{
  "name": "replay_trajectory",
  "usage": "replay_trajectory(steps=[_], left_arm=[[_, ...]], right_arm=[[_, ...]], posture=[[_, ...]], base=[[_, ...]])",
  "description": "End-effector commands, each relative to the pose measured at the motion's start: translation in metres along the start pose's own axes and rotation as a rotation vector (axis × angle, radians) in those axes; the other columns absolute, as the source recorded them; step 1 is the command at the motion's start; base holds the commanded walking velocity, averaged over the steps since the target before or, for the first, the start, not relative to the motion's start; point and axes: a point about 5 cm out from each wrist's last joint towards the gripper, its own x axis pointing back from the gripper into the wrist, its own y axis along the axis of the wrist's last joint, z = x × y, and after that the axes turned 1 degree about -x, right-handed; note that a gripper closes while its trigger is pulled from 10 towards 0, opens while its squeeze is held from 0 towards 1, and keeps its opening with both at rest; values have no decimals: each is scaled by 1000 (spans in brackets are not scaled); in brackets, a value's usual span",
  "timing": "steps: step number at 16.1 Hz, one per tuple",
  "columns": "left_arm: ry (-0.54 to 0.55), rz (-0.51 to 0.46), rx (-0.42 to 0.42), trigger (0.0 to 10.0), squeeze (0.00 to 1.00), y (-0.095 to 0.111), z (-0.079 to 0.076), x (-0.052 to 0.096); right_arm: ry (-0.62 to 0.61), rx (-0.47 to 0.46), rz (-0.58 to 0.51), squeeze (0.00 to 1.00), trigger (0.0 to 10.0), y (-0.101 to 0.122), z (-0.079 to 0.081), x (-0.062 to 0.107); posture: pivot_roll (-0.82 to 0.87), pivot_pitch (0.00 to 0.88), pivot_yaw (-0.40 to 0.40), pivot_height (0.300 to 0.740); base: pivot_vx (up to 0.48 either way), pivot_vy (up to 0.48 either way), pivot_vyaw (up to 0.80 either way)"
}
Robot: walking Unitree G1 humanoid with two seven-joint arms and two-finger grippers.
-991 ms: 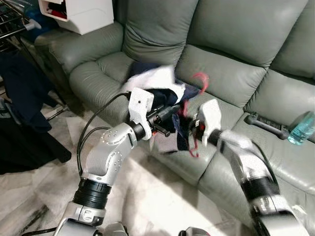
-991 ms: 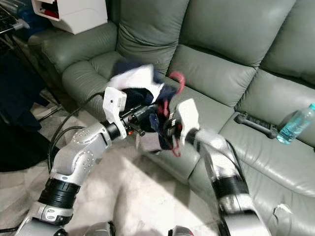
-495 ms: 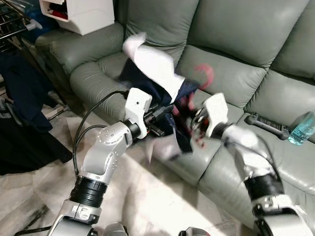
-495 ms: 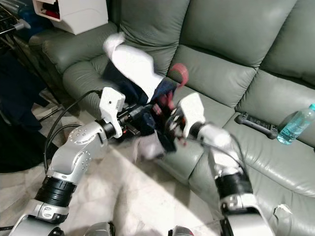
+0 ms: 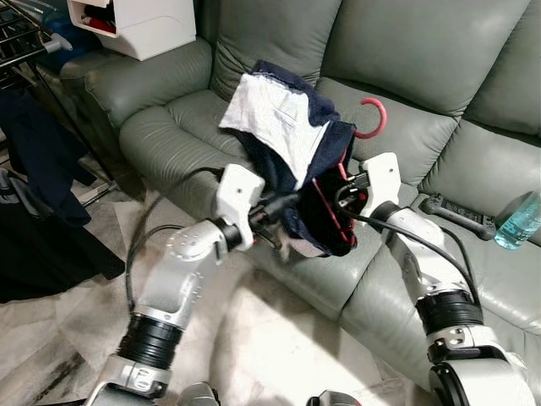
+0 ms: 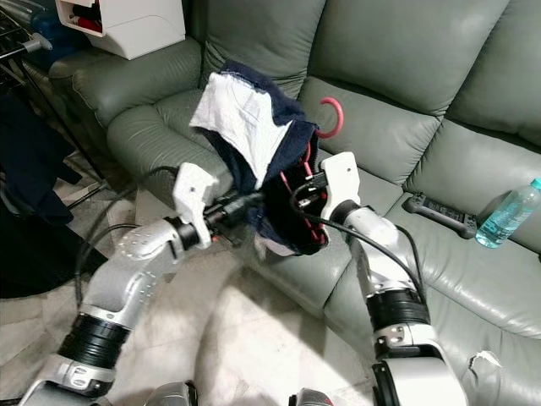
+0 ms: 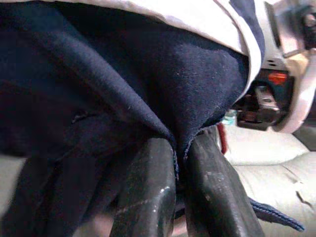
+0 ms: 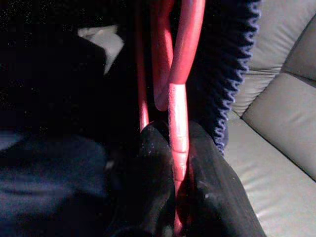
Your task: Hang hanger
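Sofa behind; left claw pinches garment, right claw clamps hanger.

Before me a grey-green leather sofa spans the frame. On its right seat lies a black remote-like bar, and just beside it a clear plastic bottle (bluish tint). A white box rests on the left armrest. Dark clothes hang at far left, above the pale marbled floor.

garment over hanger | before sofa | bottle on seat, right
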Motion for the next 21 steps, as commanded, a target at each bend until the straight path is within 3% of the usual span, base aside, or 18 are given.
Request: replay_trajectory(steps=[1, 2, 3, 4, 8, 13, 15, 18, 19, 21], left_arm=[[-33, -2, -44, 6549, 0, 4, -3, -5], [-44, 7, -88, 10000, 0, 4, -5, -8], [-50, 9, -100, 10000, 906, 4, -5, -8], [-65, 11, -123, 10000, 1000, 4, -7, -8], [-78, 31, -287, 10000, 1000, 3, -8, 3], [29, 4, -428, 10000, 1000, -8, 6, 41], [53, -3, -393, 10000, 1000, -12, 5, 50], [18, 7, -400, 10000, 1000, -21, -9, 54], [37, -14, -447, 10000, 1000, -19, -6, 55], [94, -17, -602, 10000, 1000, -14, 15, 62]], right_arm=[[10, 23, -61, 0, 10000, 16, 0, -6], [34, 34, -48, 0, 10000, 13, 4, -5], [44, 39, -41, 0, 10000, 12, 5, -5], [59, 56, -33, 0, 10000, 9, 7, -5], [66, 85, -18, 0, 10000, 4, 7, -2], [75, 119, 11, 0, 10000, -5, -4, 12], [63, 124, 25, 0, 10000, -7, -9, 16], [58, 134, 21, 0, 10000, -6, -10, 13], [80, 147, 23, 0, 10000, -6, -8, 13], [203, 186, 75, 0, 10000, -14, -2, 24]], posture=[[-87, 37, 14, 740], [-88, 37, 17, 740], [-88, 37, 17, 740], [-85, 37, 17, 740], [-84, 37, 17, 740], [-71, 37, 15, 740], [-72, 36, 11, 740], [-69, 28, 10, 740], [-66, 28, 10, 740], [-64, 26, 11, 740]], base=[[0, 0, 0], [0, 0, 0], [0, 0, 0], [0, 0, 0], [0, 0, 0], [0, 0, 0], [0, 0, 0], [0, 0, 0], [0, 0, 0], [0, 0, 0]])
